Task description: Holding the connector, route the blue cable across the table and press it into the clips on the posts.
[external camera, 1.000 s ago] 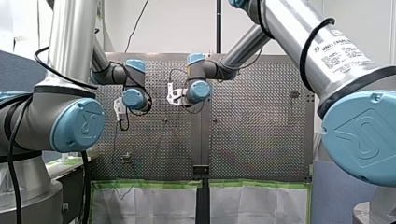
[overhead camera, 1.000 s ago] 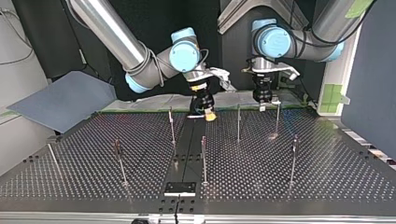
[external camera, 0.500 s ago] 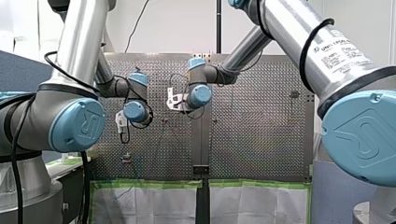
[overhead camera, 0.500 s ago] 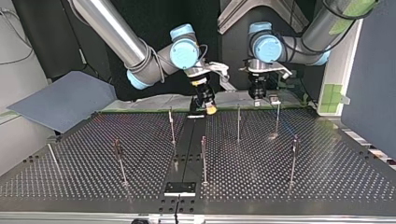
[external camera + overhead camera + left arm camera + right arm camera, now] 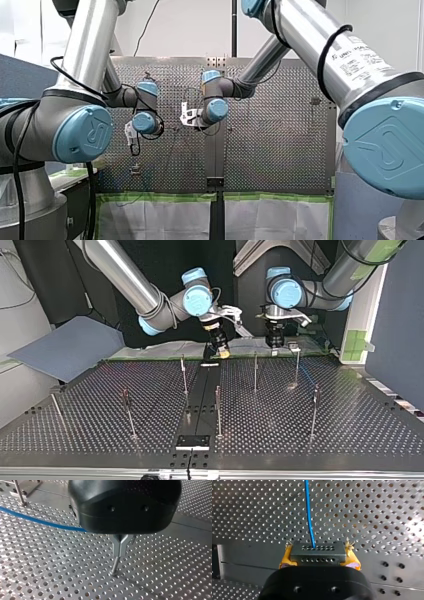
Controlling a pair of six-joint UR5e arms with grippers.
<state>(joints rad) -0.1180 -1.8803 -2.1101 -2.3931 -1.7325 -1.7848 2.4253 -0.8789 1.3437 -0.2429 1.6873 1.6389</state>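
My right gripper [image 5: 319, 558] pinches the connector [image 5: 317, 549], blue cable [image 5: 308, 510] running ahead.

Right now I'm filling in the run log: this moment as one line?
right gripper: shut on connector | blue cable: runs ahead from connector | left gripper: shut, post just ahead

L arm [image 5: 85, 75], R arm [image 5: 320, 45], wrists mid perf. table [image 5: 280, 145]

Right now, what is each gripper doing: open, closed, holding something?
My left gripper: closed, holding nothing visible.
My right gripper: closed on the connector of the blue cable.
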